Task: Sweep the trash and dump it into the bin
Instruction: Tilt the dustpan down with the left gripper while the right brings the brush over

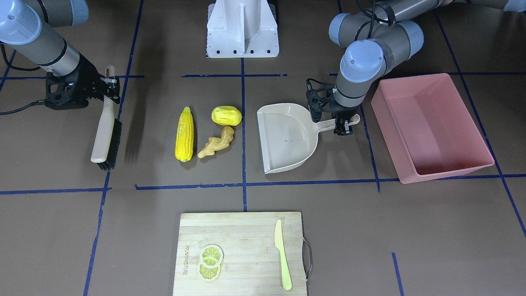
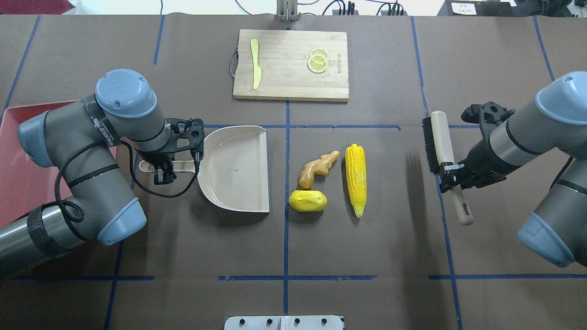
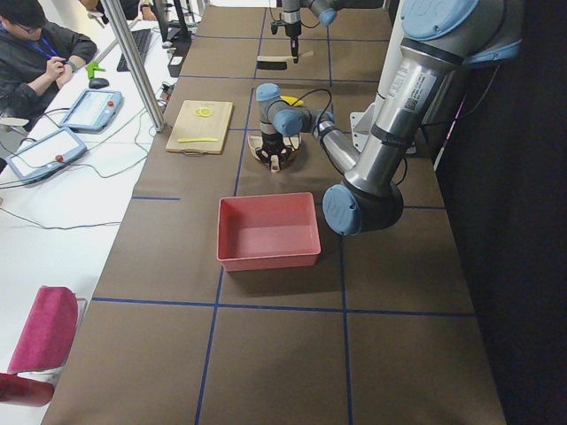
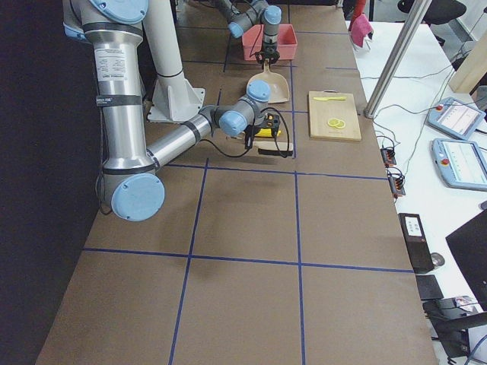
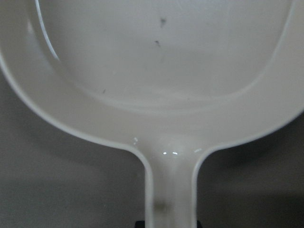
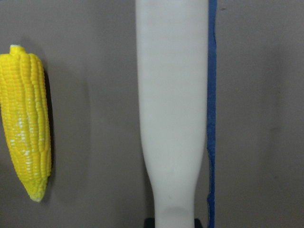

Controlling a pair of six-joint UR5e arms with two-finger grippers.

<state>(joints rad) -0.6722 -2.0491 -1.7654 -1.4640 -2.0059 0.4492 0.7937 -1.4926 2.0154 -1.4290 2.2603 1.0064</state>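
The trash lies mid-table: a corn cob [image 2: 356, 176] [image 1: 185, 133], a yellow potato-like piece [image 2: 308, 200] [image 1: 226, 115] and a tan ginger root [image 2: 316, 168] [image 1: 215, 143]. My left gripper [image 2: 163, 170] [image 1: 343, 125] is shut on the handle of a beige dustpan [image 2: 236, 167] [image 5: 161, 71], whose open edge faces the trash. My right gripper [image 2: 451, 176] [image 1: 109, 82] is shut on the handle of a black-bristled brush [image 2: 438, 142] [image 6: 173, 95], held above the table beside the corn [image 6: 26, 123]. The pink bin [image 1: 448, 170] [image 2: 13, 156] stands to the left of the dustpan and looks empty.
A wooden cutting board [image 2: 284, 78] lies at the far side with lemon slices [image 2: 318, 61] and a yellow-green knife [image 2: 255, 68] on it. The white robot base [image 1: 242, 28] is at the near edge. Blue tape lines mark the brown table cover.
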